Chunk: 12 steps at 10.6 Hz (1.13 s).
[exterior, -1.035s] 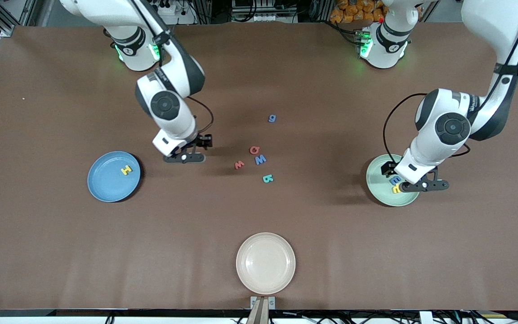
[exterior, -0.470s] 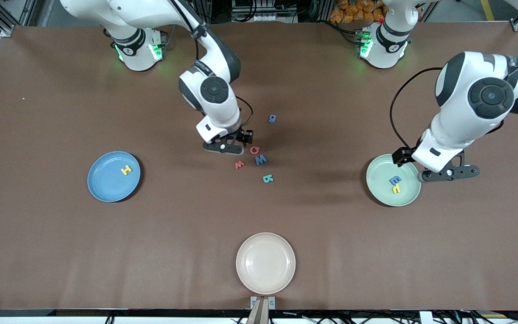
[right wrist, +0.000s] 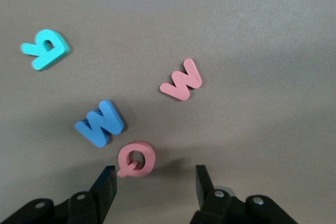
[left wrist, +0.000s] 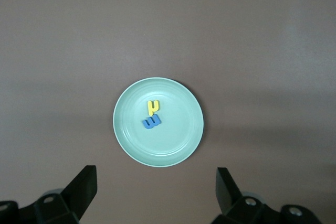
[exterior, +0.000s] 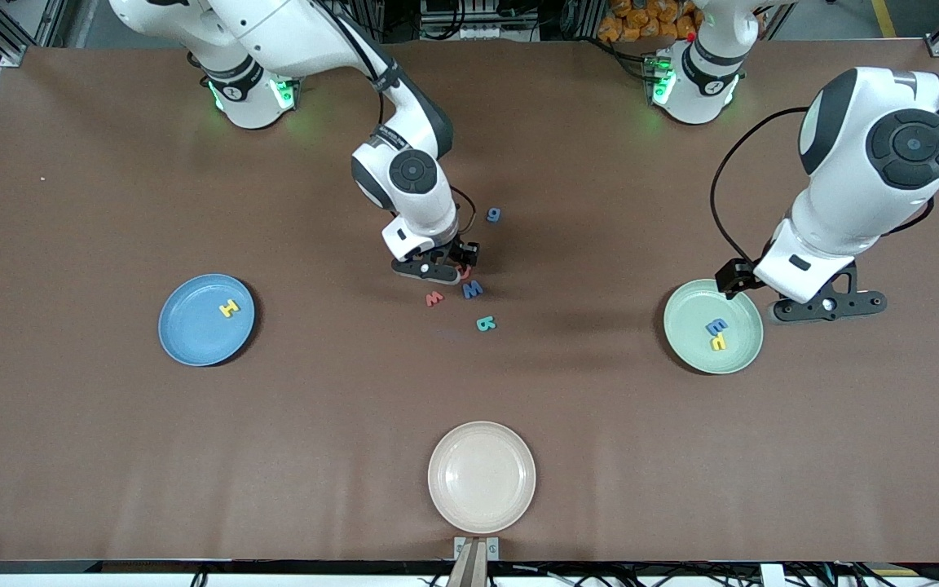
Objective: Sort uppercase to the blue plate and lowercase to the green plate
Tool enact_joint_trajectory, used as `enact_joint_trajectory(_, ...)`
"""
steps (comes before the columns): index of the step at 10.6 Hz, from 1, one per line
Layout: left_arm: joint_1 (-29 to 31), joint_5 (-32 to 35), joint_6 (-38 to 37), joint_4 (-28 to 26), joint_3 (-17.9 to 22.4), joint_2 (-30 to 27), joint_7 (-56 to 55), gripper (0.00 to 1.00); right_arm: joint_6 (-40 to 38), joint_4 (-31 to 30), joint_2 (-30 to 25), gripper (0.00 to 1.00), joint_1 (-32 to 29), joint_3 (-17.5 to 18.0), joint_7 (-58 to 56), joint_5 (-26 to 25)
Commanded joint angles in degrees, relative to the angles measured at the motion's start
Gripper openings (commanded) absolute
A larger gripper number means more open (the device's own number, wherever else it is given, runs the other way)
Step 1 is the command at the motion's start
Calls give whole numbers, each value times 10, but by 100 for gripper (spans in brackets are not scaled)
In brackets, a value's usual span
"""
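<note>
We see the right end effector (right wrist: 152, 182) released over the red Q (right wrist: 135, 159) (left end effector (left wrist: 155, 190) released beside the green plate (left wrist: 181, 148)).

Right gripper (exterior: 447, 274) low over table middle, fingers (right wrist: 105, 184) apart, pointing down. Left gripper (exterior: 828, 306) raised at the left arm's end, fingers (left wrist: 84, 184) spread wide, empty.

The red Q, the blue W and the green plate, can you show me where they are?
red Q (right wrist: 136, 159), right wrist view, on its ring.
blue W (right wrist: 100, 124), right wrist view, on its middle.
green plate (left wrist: 181, 140), left wrist view, on a bare part of its floor.
</note>
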Motion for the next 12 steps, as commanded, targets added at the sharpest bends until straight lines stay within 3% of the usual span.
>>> enact_joint_trajectory(1,-1,-15,-31,20,-8,-3,15,100,0,14,17,69,4,0,31,3)
enact_joint_trajectory(12,3,-33,-37,23,-8,-10,16,100,17,42,44,63,11,-1,82,4)
